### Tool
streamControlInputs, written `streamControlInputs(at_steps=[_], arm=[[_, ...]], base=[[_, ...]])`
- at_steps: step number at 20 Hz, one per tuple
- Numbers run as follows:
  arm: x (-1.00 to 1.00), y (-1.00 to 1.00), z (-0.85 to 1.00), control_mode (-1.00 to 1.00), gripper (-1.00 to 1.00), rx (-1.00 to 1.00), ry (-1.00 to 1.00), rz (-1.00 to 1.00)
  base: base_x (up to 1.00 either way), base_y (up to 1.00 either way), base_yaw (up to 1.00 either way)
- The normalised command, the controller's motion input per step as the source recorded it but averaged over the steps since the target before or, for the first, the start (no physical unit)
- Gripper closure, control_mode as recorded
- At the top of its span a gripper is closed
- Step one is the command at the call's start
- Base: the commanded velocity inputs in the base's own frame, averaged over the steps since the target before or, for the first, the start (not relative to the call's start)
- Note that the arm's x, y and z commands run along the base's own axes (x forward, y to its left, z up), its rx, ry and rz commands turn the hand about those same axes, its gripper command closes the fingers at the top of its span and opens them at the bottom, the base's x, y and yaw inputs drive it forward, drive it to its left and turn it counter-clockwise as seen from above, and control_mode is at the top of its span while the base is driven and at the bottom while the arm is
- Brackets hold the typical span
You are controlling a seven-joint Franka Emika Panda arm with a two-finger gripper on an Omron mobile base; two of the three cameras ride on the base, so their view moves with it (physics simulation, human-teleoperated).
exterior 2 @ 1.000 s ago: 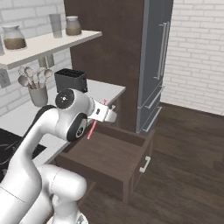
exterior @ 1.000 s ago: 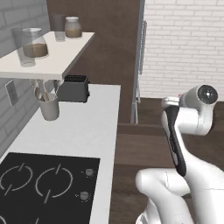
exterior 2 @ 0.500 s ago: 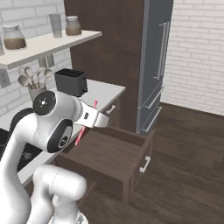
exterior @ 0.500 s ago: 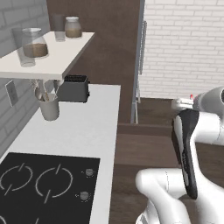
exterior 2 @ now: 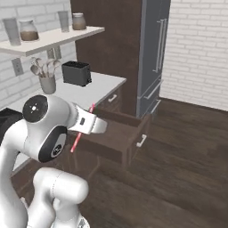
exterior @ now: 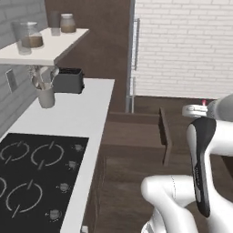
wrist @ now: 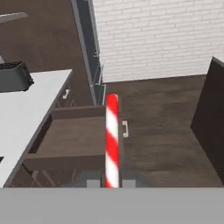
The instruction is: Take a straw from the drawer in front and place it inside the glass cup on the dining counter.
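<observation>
My gripper (wrist: 111, 181) is shut on the straw (wrist: 112, 140), a thin red and white striped stick that rises between the two dark fingertips (wrist: 91, 182). In the right base view the gripper (exterior 2: 91, 124) holds the straw (exterior 2: 76, 141) slanted in the air, left of and above the open drawer (exterior 2: 116, 136). The dark brown drawer (wrist: 74, 135) stands pulled out below the white worktop, its pale bar handle (wrist: 125, 128) facing the room. In the left base view the hand (exterior: 195, 109) is at the right, beside the drawer (exterior: 136, 132). The glass cup is out of view.
On the white worktop (exterior: 77, 113) stand a black toaster (exterior: 68, 81) and a mug of utensils (exterior: 45, 95); a black hob (exterior: 32, 168) lies nearer. A tall grey unit (exterior 2: 153, 53) stands beyond the drawer. The dining counter's dark side (wrist: 212, 122) edges the hand view's right. Dark wooden floor (exterior 2: 178, 156) lies open.
The arm has stayed by the drawer, still carrying the straw. Both base views have shifted a little, so the base has moved.
</observation>
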Motion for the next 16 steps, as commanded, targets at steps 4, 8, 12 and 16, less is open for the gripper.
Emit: streamControlInputs(at_steps=[4, 8, 12, 16], arm=[[0.00, 0.00, 0.00, 1.00, 1.00, 0.00, 0.00, 0.00], [0.00, 0.00, 0.00, 1.00, 1.00, 0.00, 0.00, 0.00], [0.00, 0.00, 0.00, 1.00, 1.00, 0.00, 0.00, 0.00], [0.00, 0.00, 0.00, 1.00, 1.00, 0.00, 0.00, 0.00]], base=[[0.00, -1.00, -0.06], [0.16, -1.00, -0.06], [0.39, -0.99, -0.04], [0.83, -0.71, -0.04]])
